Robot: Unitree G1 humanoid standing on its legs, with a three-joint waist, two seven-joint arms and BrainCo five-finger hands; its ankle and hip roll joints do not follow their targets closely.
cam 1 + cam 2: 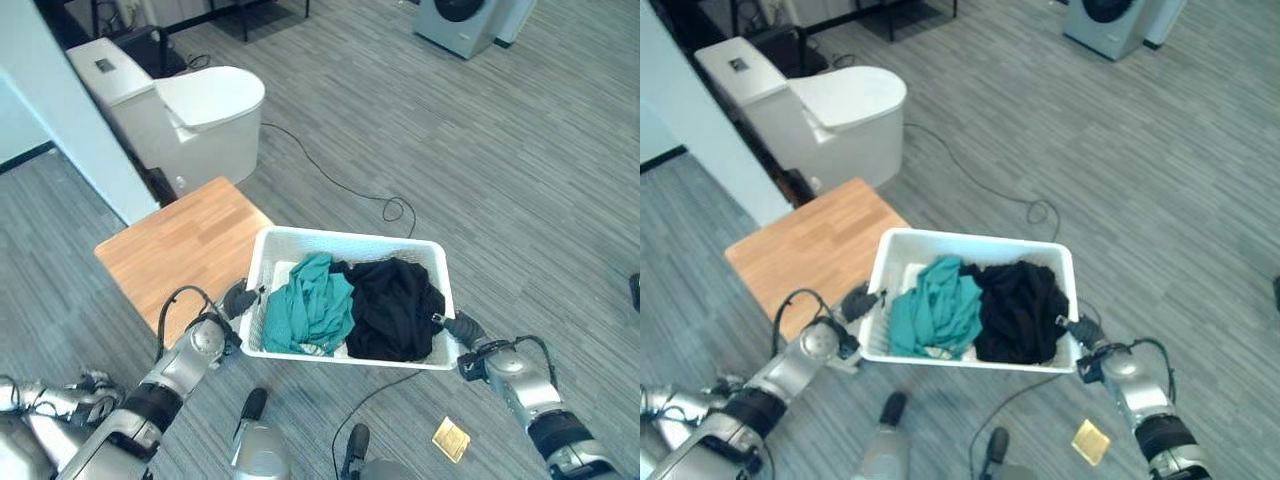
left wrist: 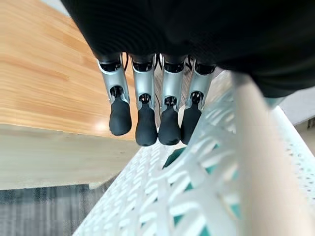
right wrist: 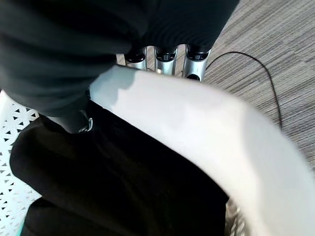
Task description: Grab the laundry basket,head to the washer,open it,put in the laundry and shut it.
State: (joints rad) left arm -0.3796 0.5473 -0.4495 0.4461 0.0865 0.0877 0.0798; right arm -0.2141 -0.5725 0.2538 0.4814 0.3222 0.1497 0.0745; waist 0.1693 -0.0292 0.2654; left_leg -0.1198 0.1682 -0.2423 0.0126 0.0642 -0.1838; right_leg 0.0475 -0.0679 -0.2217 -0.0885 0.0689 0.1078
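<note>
Grabbing step: left hand (image 1: 238, 300) closed on the laundry basket (image 1: 345, 242), right hand (image 1: 462, 328) gripping its rim; next, carrying to far washer (image 1: 462, 22).

My two head eyes looked steeply down from above, sharing the laundry basket (image 1: 262, 262) and wooden tabletop (image 1: 180, 245); each wrist camera sat tight against the basket's rim.

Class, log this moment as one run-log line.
phase: basket pickup | left robot hand: at laundry basket side | right robot hand: opposite rim | washer: far
</note>
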